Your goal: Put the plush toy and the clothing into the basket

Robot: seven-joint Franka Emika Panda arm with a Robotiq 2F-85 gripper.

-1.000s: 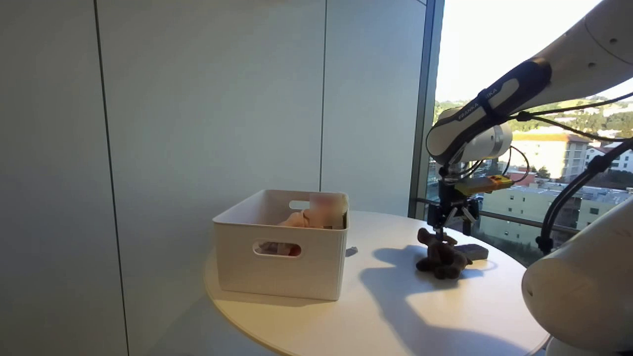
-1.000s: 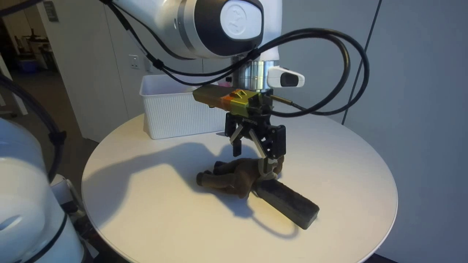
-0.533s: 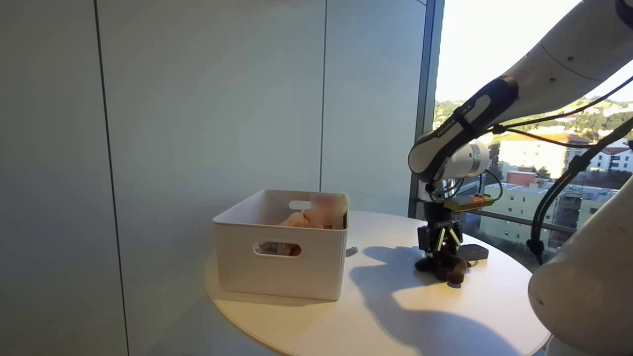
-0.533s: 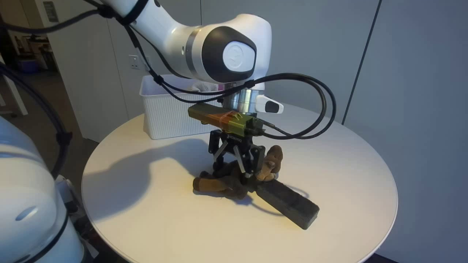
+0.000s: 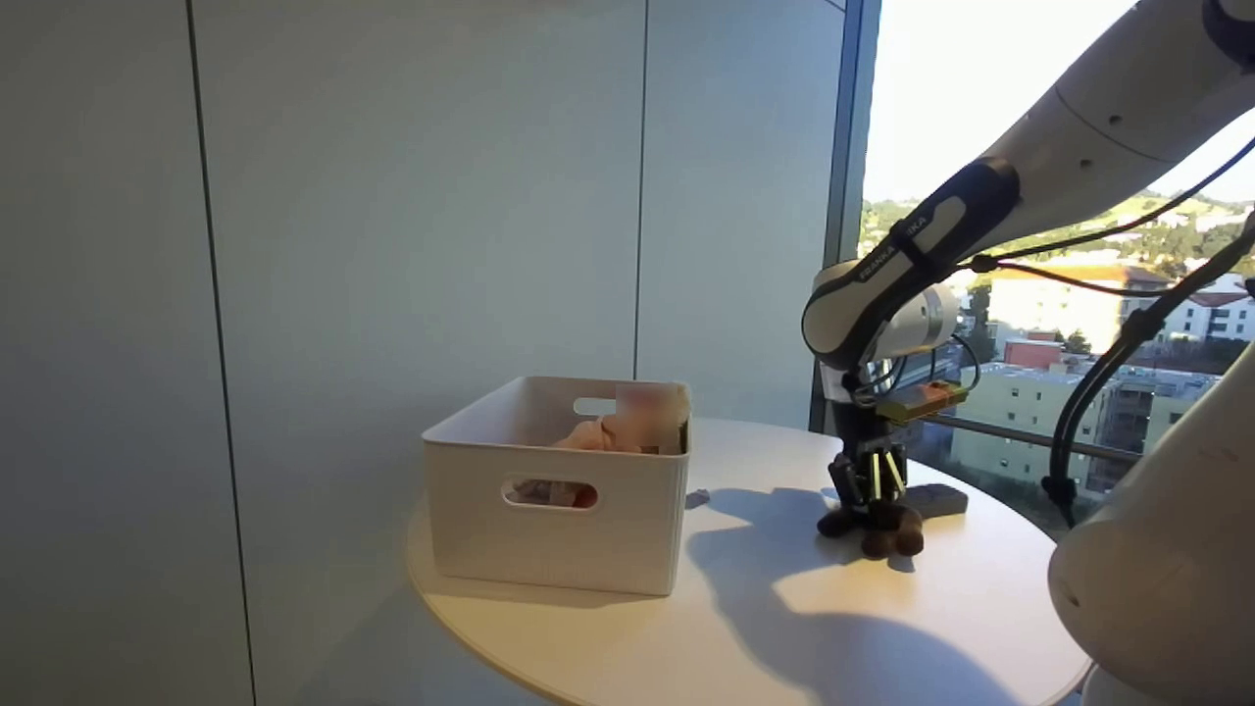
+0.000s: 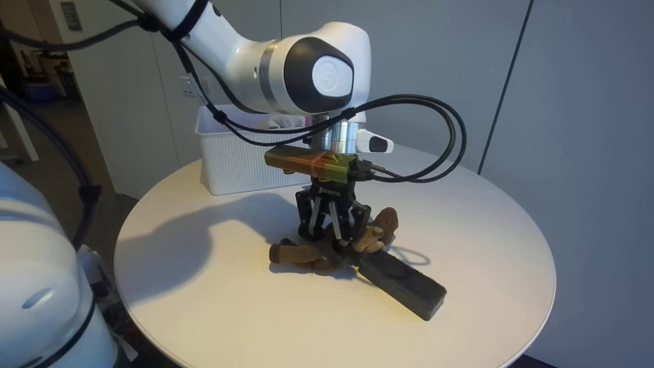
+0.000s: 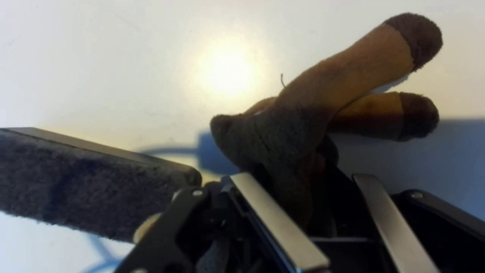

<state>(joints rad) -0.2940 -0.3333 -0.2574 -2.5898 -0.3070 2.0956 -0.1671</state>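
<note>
Two items on the list, and by my read the first is only at the grab stage. The tool (image 6: 329,239) is down low, pinching the plush toy (image 7: 291,125) around its body as best I can judge: the tips are buried in it, but the wrist view shows the torso squeezed between the two sides, with the legs poking out past the tool on the opposite side from a dark fuzzy block (image 6: 401,286). That block lies just beside the tool on the bench (image 6: 475,230) and isn't in the task, so I'd ignore it. The toy is resting on the bench. The basket (image 6: 240,166) is well apart from the tool, behind it in an exterior view, so the lift, the carry and the drop are all left to do for the toy. As for the clothing, not sure tbh: some pale fabric (image 6: 285,121) shows over the basket's rim, beyond the tool, and a peachy thing (image 5: 588,434) sits inside too, partly blurred out. If either one is the clothing, that half's done and the toy is the last job. If not, it's somewhere I can't pick out and needs its own trip after this one. First one's my guess.
</note>
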